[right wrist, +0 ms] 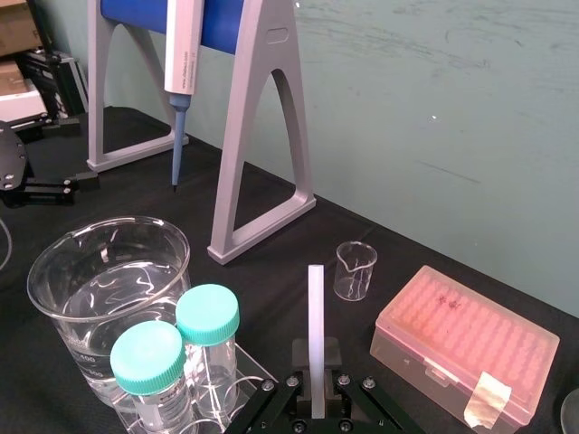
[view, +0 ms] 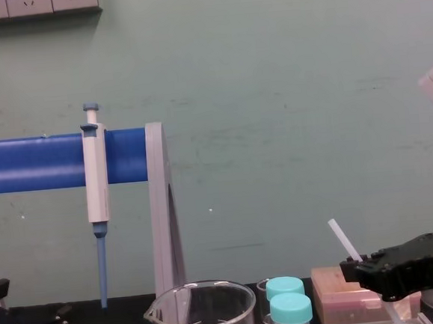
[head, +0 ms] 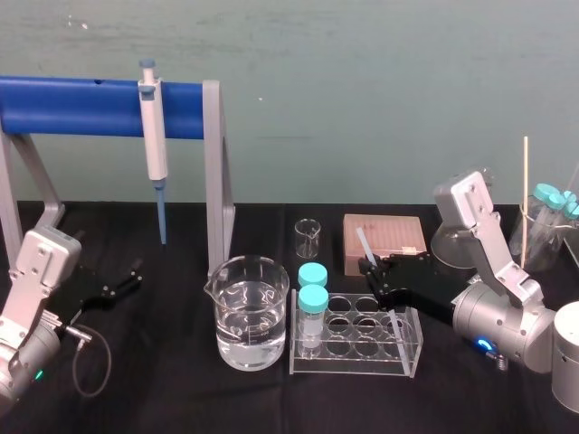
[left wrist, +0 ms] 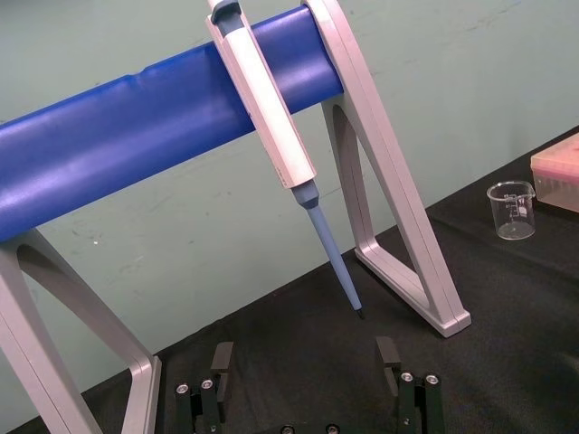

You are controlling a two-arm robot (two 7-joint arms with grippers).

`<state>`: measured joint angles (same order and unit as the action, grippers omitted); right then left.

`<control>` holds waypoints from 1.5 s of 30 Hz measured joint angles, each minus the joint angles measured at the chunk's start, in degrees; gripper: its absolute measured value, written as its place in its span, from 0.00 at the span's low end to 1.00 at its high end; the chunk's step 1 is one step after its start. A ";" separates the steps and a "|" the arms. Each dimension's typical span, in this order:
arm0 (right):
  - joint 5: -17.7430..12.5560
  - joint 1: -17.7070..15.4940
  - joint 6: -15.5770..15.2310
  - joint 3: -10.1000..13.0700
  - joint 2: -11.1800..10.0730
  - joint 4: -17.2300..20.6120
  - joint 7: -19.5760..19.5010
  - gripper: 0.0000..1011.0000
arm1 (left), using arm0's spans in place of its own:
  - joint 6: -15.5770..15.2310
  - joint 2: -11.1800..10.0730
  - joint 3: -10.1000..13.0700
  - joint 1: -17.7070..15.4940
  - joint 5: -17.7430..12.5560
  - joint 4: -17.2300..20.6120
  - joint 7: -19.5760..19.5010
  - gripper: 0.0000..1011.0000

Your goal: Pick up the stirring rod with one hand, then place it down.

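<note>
Right tool (head: 371, 267): clamped on the stirring rod (head: 364, 242), fingers closed against both sides of it, as seen in the right wrist view (right wrist: 315, 382). Stirring rod (right wrist: 315, 307) still standing in the tube rack, tilted, with the upper end rising above the fingers and the lower end passing out beneath the tool in the chest view (view: 341, 236). Just beyond the right tool: pink tip box (head: 384, 237), with a small empty beaker (head: 308, 237) beside it. Directly beneath and in front of the tool: clear tube rack (head: 357, 342) carrying two teal-capped tubes (head: 313, 287) at the end far from the tool. Past the rack, on the side away from the tool: large beaker (head: 246, 312) part-filled with clear liquid. Left tool (head: 127, 276): low over the bench, well apart from the right tool, fingers spread and gripping nothing (left wrist: 306, 362). Ahead of the left tool: blue-barred stand (head: 72, 107) with a pipette (head: 154, 136) hanging from the bar, tip down.
</note>
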<state>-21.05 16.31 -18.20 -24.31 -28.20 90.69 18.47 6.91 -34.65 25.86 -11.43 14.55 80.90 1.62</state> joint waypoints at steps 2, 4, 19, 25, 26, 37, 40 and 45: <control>0.00 0.00 0.00 0.00 0.00 0.00 0.00 0.07 | 0.00 0.00 0.00 0.00 0.00 0.00 0.00 0.99; 0.00 -0.03 0.04 0.10 0.06 0.00 0.06 0.07 | 0.00 0.00 0.00 0.00 0.00 0.00 0.00 0.99; -1.80 -4.00 13.22 4.34 1.69 -1.30 4.25 0.07 | 0.00 0.00 0.00 0.00 0.00 0.00 0.00 0.99; -2.27 -5.65 18.05 5.65 2.09 -1.77 5.25 0.07 | 0.00 0.00 0.00 0.00 0.00 0.00 0.00 0.99; -2.71 -6.10 19.49 6.08 2.36 -1.94 5.68 0.07 | 0.00 0.00 0.00 0.00 0.00 0.00 0.00 0.99; -3.50 -7.64 25.95 7.29 3.26 -2.40 7.75 0.07 | 0.00 0.00 0.00 0.00 0.00 0.00 0.00 0.99; -3.19 -7.60 26.35 7.52 3.25 -2.10 7.97 0.07 | 0.00 0.00 0.00 0.00 0.00 0.00 0.00 0.99; -3.68 -7.16 26.88 8.31 3.23 -0.97 8.44 0.07 | 0.00 0.00 0.00 0.00 0.00 0.00 0.00 0.99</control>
<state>-24.73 9.15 8.68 -16.00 -24.97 89.72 26.91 6.91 -34.65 25.86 -11.43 14.55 80.90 1.62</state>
